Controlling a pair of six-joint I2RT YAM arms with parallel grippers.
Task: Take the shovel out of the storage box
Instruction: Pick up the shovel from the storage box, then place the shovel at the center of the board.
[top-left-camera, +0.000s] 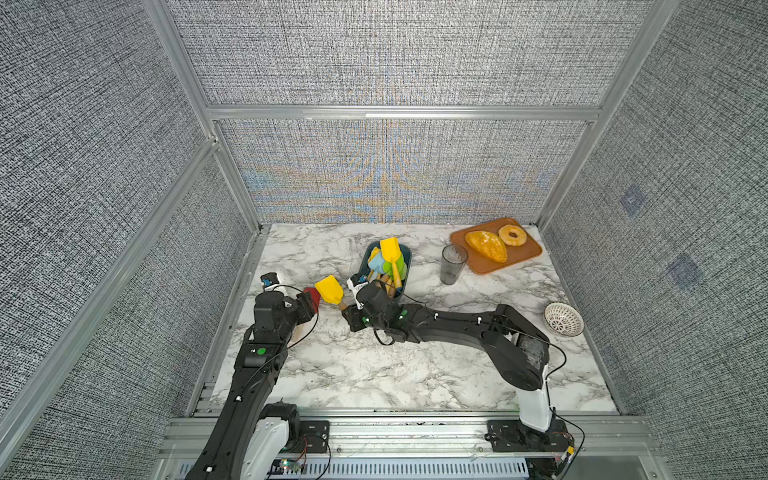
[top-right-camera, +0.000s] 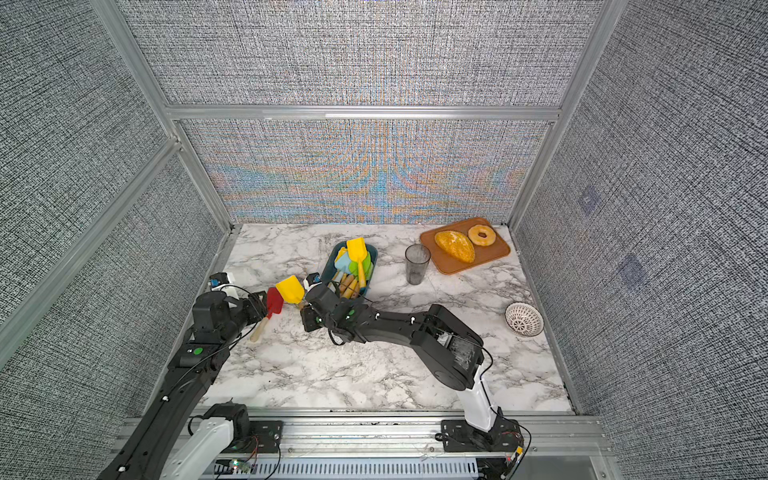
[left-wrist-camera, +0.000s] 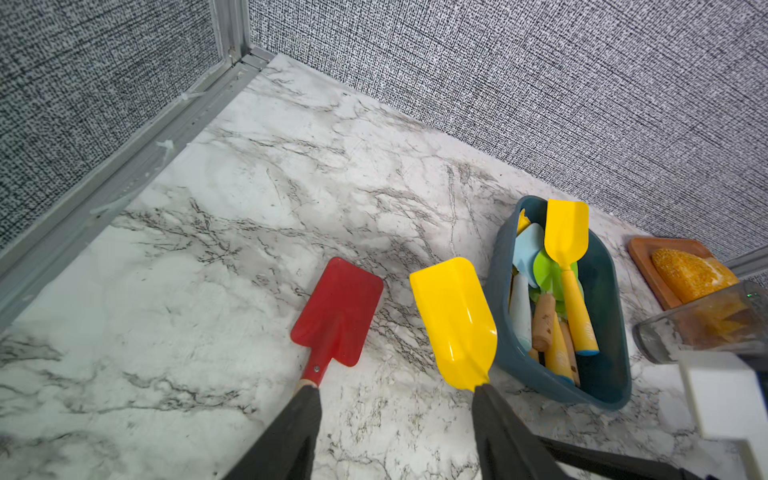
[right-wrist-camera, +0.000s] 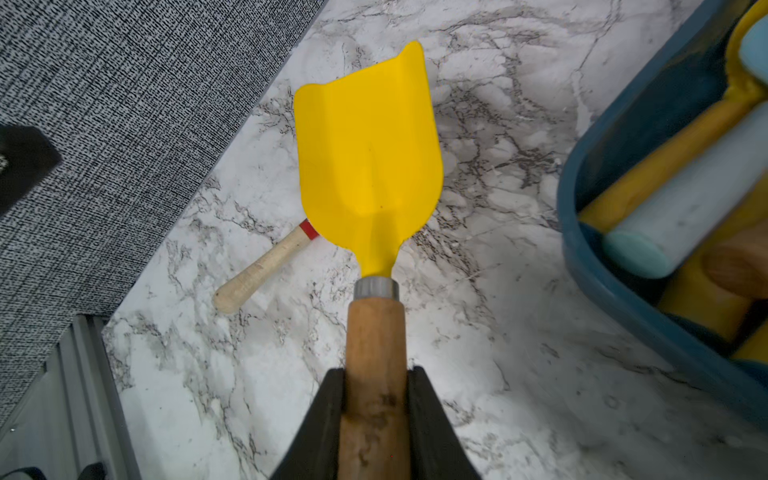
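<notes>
Our right tool (right-wrist-camera: 376, 374) is clamped on the wooden handle of the yellow shovel (right-wrist-camera: 365, 158), which is outside the storage box (left-wrist-camera: 606, 395), just left of it. Our left tool (left-wrist-camera: 395, 388) has its jaws apart above the red shovel (left-wrist-camera: 340, 307), which lies on the counter (left-wrist-camera: 208, 291).

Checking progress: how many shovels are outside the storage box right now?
2. The red shovel lies on the table by the left gripper; the yellow shovel is held by its wooden handle in the right gripper, beside the storage box. More lie piled inside it.
</notes>
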